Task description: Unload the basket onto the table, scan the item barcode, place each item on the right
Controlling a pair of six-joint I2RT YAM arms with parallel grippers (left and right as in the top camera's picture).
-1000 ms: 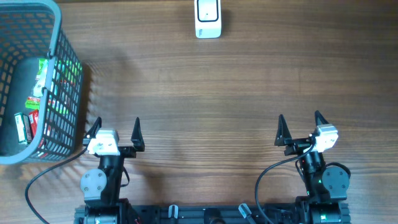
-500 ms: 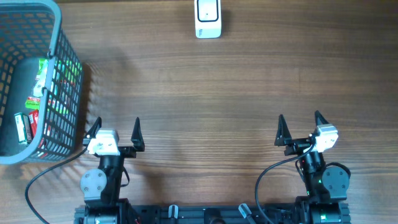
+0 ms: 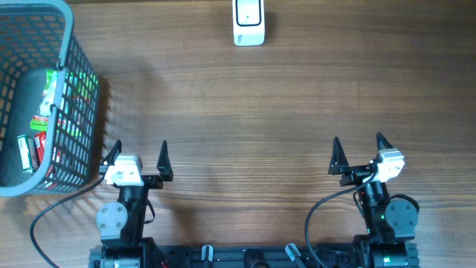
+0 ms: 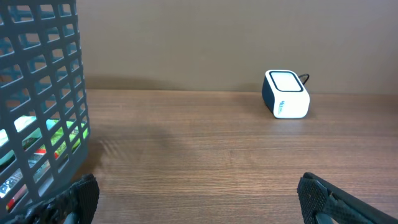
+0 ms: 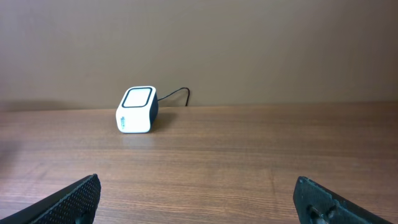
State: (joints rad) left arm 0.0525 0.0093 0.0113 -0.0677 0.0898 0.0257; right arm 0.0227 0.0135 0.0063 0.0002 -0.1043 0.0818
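A white barcode scanner (image 3: pixel 248 22) with a dark face stands at the table's far edge, also seen as the scanner (image 4: pixel 285 94) and the scanner (image 5: pixel 136 110). Packaged items (image 3: pixel 46 123), green, red and white, lie in the grey mesh basket (image 3: pixel 74 45) at the far left; through the basket wall (image 4: pixel 37 74) the items (image 4: pixel 43 146) show. My left gripper (image 3: pixel 137 152) is open near the front edge, just right of the basket, holding nothing. My right gripper (image 3: pixel 359 149) is open at the front right, empty. In the wrist views the left gripper (image 4: pixel 198 199) and right gripper (image 5: pixel 198 199) frame bare wood.
A black cable (image 5: pixel 176 93) runs from the scanner toward the back wall. A cable (image 3: pixel 44 216) loops on the table by the left arm's base. The wooden table (image 3: pixel 245 112) stretches between the grippers and the scanner.
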